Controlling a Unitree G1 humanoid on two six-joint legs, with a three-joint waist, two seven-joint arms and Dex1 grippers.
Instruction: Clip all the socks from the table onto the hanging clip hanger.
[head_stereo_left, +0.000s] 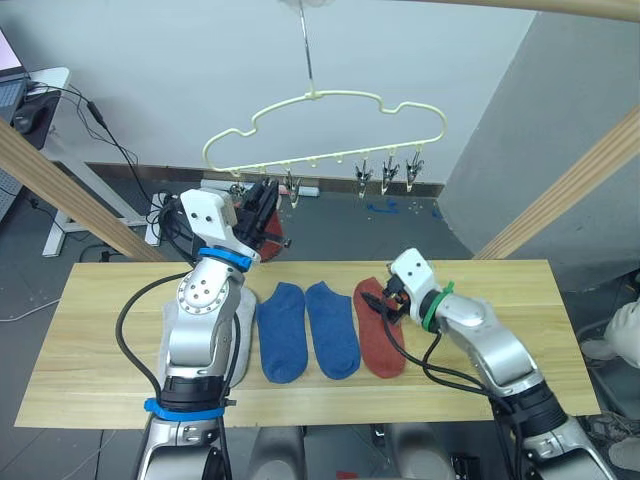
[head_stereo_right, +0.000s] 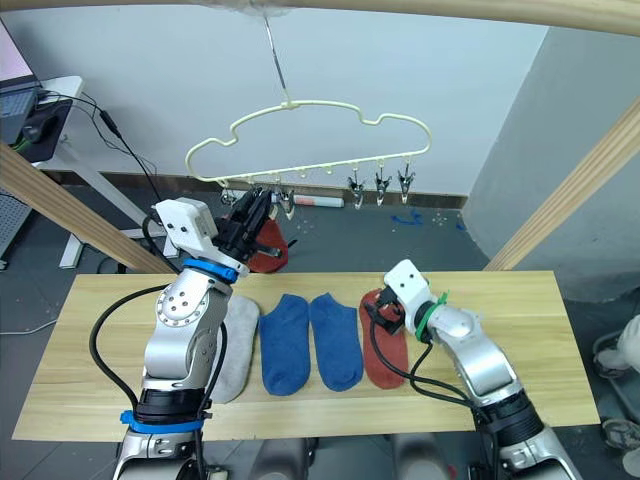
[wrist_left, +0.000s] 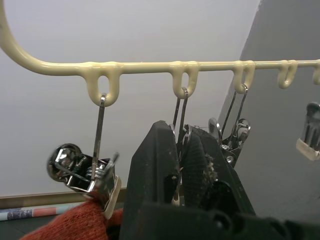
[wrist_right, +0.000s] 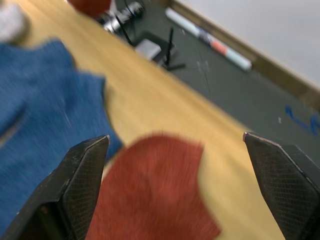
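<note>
The pale-yellow clip hanger (head_stereo_left: 345, 95) hangs above the far edge of the table (head_stereo_left: 500, 290). One rust-red sock (head_stereo_right: 265, 255) dangles from its leftmost clip (wrist_left: 95, 175). My raised left gripper (head_stereo_left: 262, 205) is at the neighbouring clip, with its fingers (wrist_left: 155, 170) shut on that clip's metal. Lying on the table are two grey socks (head_stereo_right: 235, 350) partly hidden by my left arm, two blue socks (head_stereo_right: 285, 345) (head_stereo_right: 335, 340) and a rust-red sock (head_stereo_right: 385, 350). My right gripper (wrist_right: 180, 150) hovers open just over the top end of that red sock.
Thick wooden poles slant at the left (head_stereo_left: 60, 190) and the right (head_stereo_left: 570, 190) of the table. A white desk (head_stereo_left: 50, 90) with cables stands at the back left. Three free clips (head_stereo_left: 388, 175) hang at the hanger's right end.
</note>
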